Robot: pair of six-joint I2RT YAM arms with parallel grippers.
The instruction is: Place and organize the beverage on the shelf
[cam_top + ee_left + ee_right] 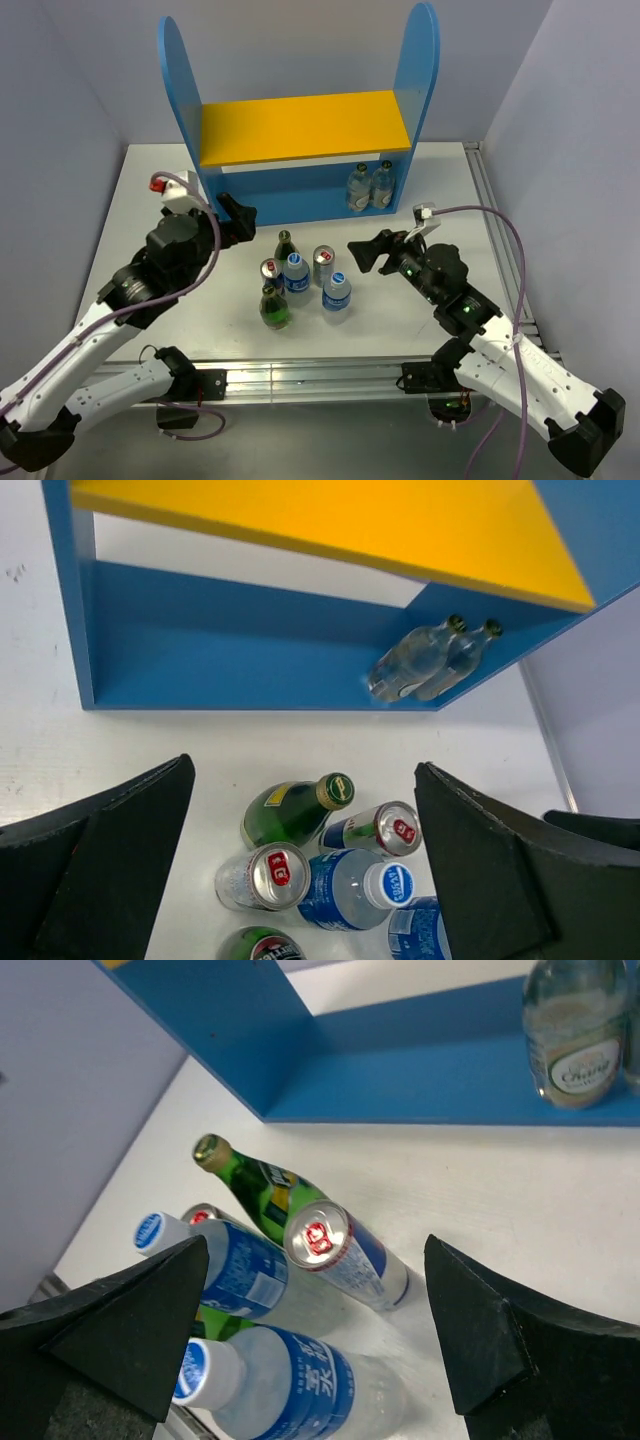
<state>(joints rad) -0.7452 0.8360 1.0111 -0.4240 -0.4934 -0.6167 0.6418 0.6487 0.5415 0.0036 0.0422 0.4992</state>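
The blue shelf (180, 110) with a yellow-orange upper board (300, 125) stands at the back. Six drinks stand clustered on the table in front of it: two green bottles (285, 247) (275, 306), two blue-capped water bottles (296, 275) (337, 295) and two silver cans (272, 270) (323, 262). My left gripper (240, 218) is open and empty, to the upper left of the cluster and above it (302, 770). My right gripper (365, 252) is open and empty, just right of the cluster, facing a can (345, 1255) and a water bottle (280, 1380).
Two clear glass bottles (369, 186) with dark caps stand at the right end of the shelf's lower tier; they also show in the left wrist view (420, 660). A metal rail (300, 378) runs along the table's near edge. Grey walls close in on both sides.
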